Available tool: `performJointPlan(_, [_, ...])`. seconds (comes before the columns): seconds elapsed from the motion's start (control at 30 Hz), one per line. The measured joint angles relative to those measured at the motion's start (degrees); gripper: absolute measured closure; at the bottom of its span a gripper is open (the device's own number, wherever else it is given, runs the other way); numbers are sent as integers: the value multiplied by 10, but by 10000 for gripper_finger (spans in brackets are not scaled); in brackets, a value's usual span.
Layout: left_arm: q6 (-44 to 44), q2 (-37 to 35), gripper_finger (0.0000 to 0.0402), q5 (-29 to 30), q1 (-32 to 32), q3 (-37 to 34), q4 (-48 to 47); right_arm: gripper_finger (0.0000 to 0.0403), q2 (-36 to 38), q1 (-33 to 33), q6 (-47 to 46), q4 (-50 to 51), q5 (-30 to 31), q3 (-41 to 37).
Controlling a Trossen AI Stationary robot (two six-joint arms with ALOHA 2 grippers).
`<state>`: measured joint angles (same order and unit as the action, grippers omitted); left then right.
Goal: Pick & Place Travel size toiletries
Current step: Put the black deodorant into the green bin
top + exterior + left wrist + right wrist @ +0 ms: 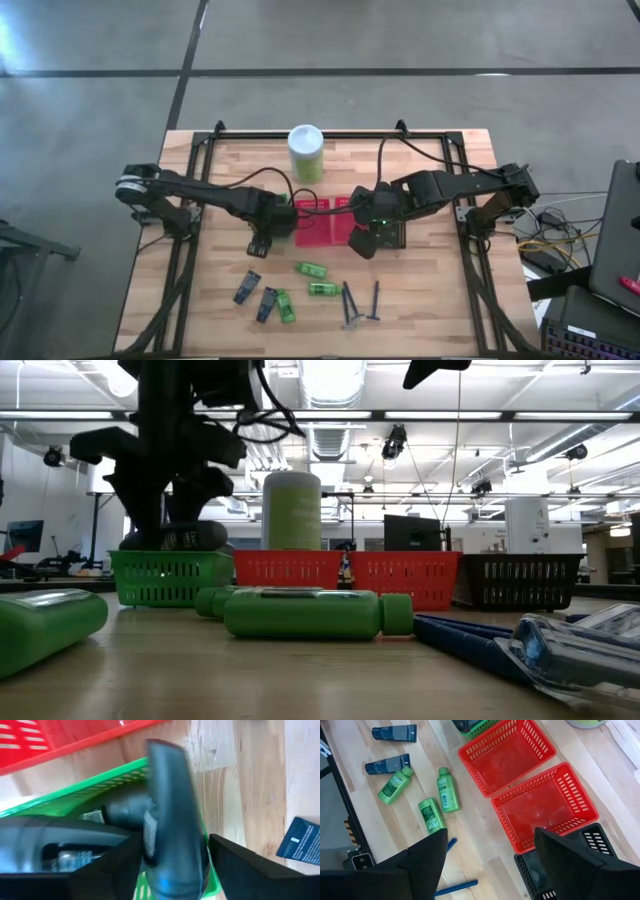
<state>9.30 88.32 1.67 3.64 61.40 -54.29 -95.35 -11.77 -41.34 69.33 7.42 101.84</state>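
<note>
A dark grey tube [172,820] is held between the fingers of the left gripper [170,865] directly over the green basket [100,785], its cap end pointing down toward the basket's inside — the left wrist view shows the green slotted wall just behind it. In the high view the left gripper [272,222] is seen at the left end of the row of baskets in the middle of the table [430,300]. The right gripper [365,238] is poised above the near edge of the two red baskets [545,807], and its fingers [427,857] are spread wide with nothing between them. A black basket [592,842] is set just beside the red ones at the right end of the row. On the bare wood in front of the baskets the remaining toiletries are scattered: three green mini bottles [442,790] lie close together, two dark grey tubes [387,764] lie beside them nearer the left edge, and thin dark blue sticks [360,303] lie toward the right, near the bottles. In the low view one green bottle [305,613] is seen lying on its side in front of the red baskets, with a second at the picture's left edge. Behind the baskets a tall green canister [306,152] with a white lid stands upright near the far edge of the table.
</note>
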Motion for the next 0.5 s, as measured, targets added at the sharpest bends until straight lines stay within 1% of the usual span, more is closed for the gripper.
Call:
performJointPlan(0.17, [-6, -21, 233, 0, 0, 11, -2, 127, 0, 0, 0, 5, 0, 0])
performJointPlan(0.33, [-19, -32, 241, 2, -1, 13, -4, 137, 0, 0, 2, 6, 1, 0])
performJointPlan(0.5, [-89, -39, 247, 16, -2, 16, -27, 145, 0, 0, 4, 6, 1, 0])
